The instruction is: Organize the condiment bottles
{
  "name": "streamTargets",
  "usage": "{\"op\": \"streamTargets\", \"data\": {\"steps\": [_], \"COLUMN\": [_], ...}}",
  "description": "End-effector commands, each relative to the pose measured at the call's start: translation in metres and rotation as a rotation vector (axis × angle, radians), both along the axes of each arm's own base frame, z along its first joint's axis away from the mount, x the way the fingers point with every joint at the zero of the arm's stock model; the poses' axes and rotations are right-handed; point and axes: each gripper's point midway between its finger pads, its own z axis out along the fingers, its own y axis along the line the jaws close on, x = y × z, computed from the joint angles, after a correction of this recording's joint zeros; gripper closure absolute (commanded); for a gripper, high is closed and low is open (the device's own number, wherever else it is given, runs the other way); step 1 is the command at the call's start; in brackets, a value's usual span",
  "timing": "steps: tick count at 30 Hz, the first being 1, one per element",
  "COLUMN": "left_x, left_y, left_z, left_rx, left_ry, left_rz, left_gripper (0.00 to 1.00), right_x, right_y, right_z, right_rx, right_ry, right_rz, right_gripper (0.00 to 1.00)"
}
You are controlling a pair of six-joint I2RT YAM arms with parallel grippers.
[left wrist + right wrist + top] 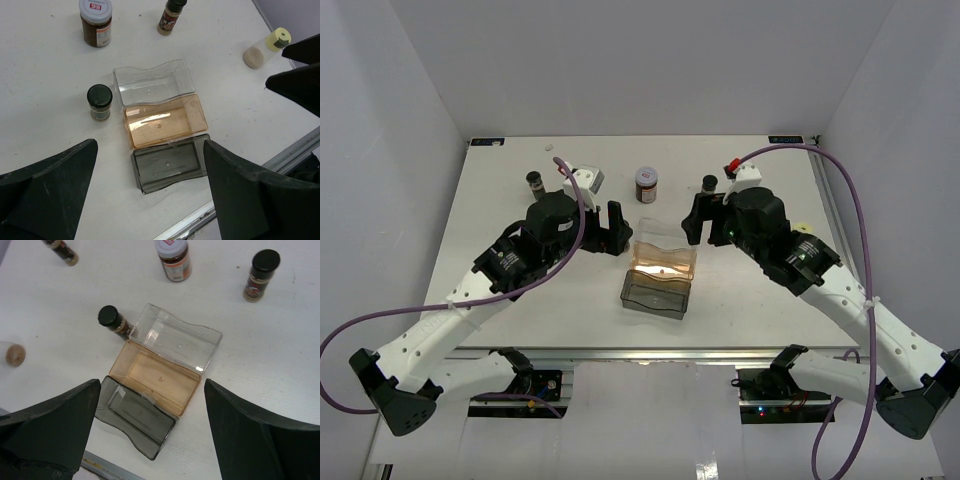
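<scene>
Nearest the arm bases sat the smoky bin [655, 297], with the amber bin [663, 262] edge to edge behind it and the clear bin [665, 240] behind that, a short row in the middle of the white table [740, 300]. All three stood open-topped and empty. The left gripper [150, 145] hung over the row from its left with its fingers spread wide and nothing between them. The right gripper [152, 382] hung on the other side, its fingers likewise parted and holding nothing. The condiment bottles all lay outside the bins. A black-capped jar [99, 101], short and dark, stood upright just beside the left wall of the amber and clear bins. Off to the right, near the table's edge, a yellow-green-capped bottle [262, 50] lay on its side with pale powder inside. Farther back, a white-capped jar [646, 184] with a red label and brown contents stood upright, well apart from the clear bin. A slim black-capped bottle [709, 186] with a dark label stood to its right, and another dark-capped bottle [535, 183] to its left.
</scene>
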Motion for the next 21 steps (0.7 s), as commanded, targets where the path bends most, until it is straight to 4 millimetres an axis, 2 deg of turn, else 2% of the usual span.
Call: {"op": "streamTargets", "data": {"steps": [1,3,4,9,11,14,16,18,21], "left_x": [-0.001,0.002,0.003,0.001,-0.001,-0.005,-0.005,-0.006,-0.008], "left_y": [0.011,0.012,0.012,0.013,0.01,0.006,0.008,0.012,0.012], "left_z": [-0.019,-0.031,-0.038,-0.049,-0.047,-0.054,-0.063,-0.072,-0.075], "left_rx": [0.033,0.062,0.079,0.079,0.046,0.019,0.024,0.032,0.042], "left_ry": [0.007,0.024,0.037,0.048,0.038,0.055,0.069,0.086,0.105], "left_rz": [0.034,0.048,0.052,0.05,0.041,0.02,0.036,0.058,0.059], "left_gripper": [0.02,0.02,0.02,0.02,0.02,0.02,0.02,0.02,0.02], "right_x": [0.027,0.035,0.046,0.071,0.071,0.068,0.065,0.061,0.062], "right_y": [-0.042,-0.061,-0.08,-0.147,-0.169,-0.201,-0.217,-0.233,-0.253], "right_z": [-0.004,-0.013,-0.009,-0.018,-0.019,-0.032,-0.038,-0.054,-0.07], "right_rx": [-0.131,-0.209,-0.215,-0.216,-0.205,-0.189,-0.2,-0.228,-0.226], "right_ry": [0.008,0.042,0.05,0.122,0.123,0.151,0.164,0.196,0.225], "right_rz": [-0.273,-0.346,-0.416,-0.593,-0.658,-0.747,-0.79,-0.828,-0.857], "right_gripper": [0.08,0.07,0.07,0.06,0.06,0.05,0.05,0.05,0.05]}}
